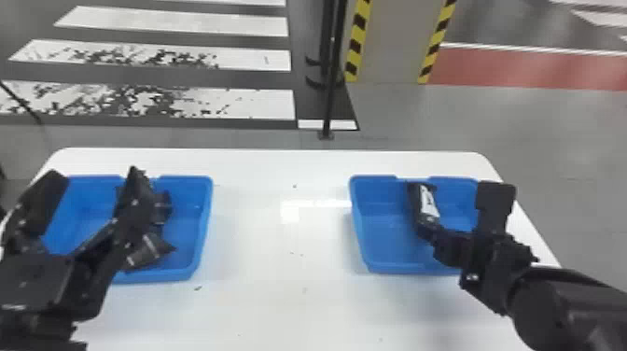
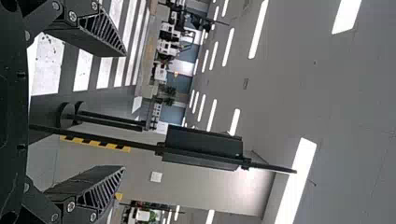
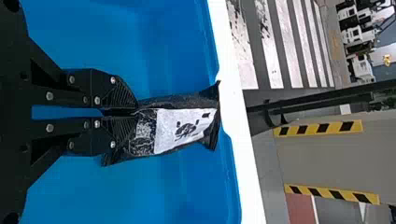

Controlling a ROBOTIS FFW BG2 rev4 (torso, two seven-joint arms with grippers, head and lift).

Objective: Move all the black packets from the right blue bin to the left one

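Left gripper (image 1: 96, 172) seemingly above left bin (image 1: 202, 233)

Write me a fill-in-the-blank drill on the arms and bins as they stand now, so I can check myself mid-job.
The right end effector grips a black packet whose label is ____.
That packet is at the blue bin on the table's ____ side.
The left end effector's fingers are ____, not closed.
Both bins are coloured ____.

Missing words: white; right; open; blue
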